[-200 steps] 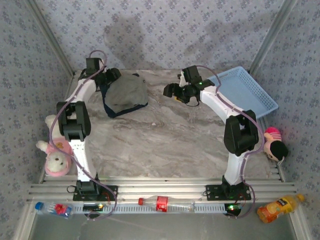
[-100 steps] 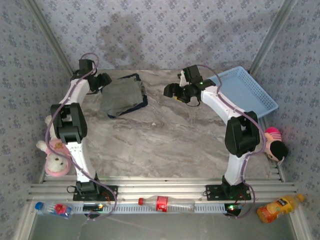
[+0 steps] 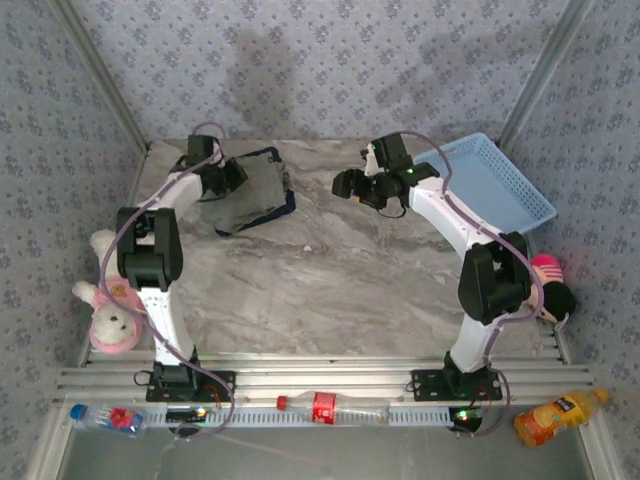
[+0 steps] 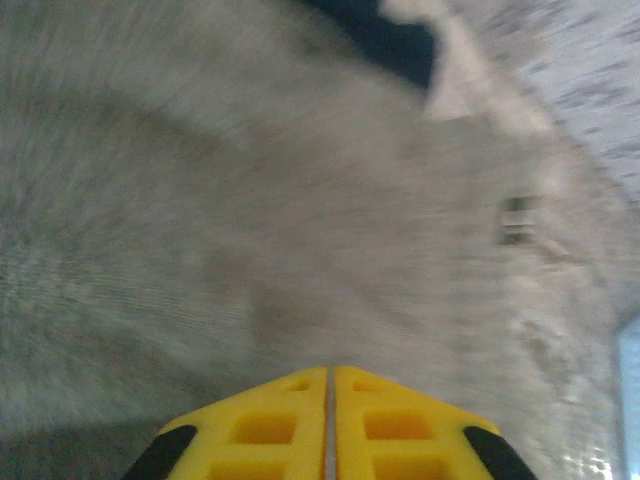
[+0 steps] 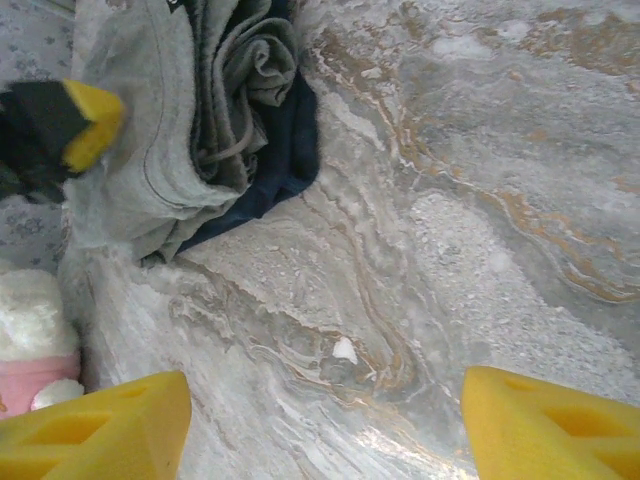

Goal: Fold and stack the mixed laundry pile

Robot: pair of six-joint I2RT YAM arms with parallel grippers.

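Grey marbled desk [image 3: 330, 270] carries the pile at its far-left corner: a dark navy T-shirt [image 3: 283, 207] edging out beneath a rumpled grey-olive garment [image 3: 245, 190]. Left end effector [image 4: 327, 372], pressed together, is over the grey cloth; right end effector [image 5: 325, 400] is spread over the desk.

A blue basket [image 3: 500, 185] sits on the table's [image 3: 330, 280] far right corner; a pink plush toy [image 3: 112, 318] lies beside the table's left edge.
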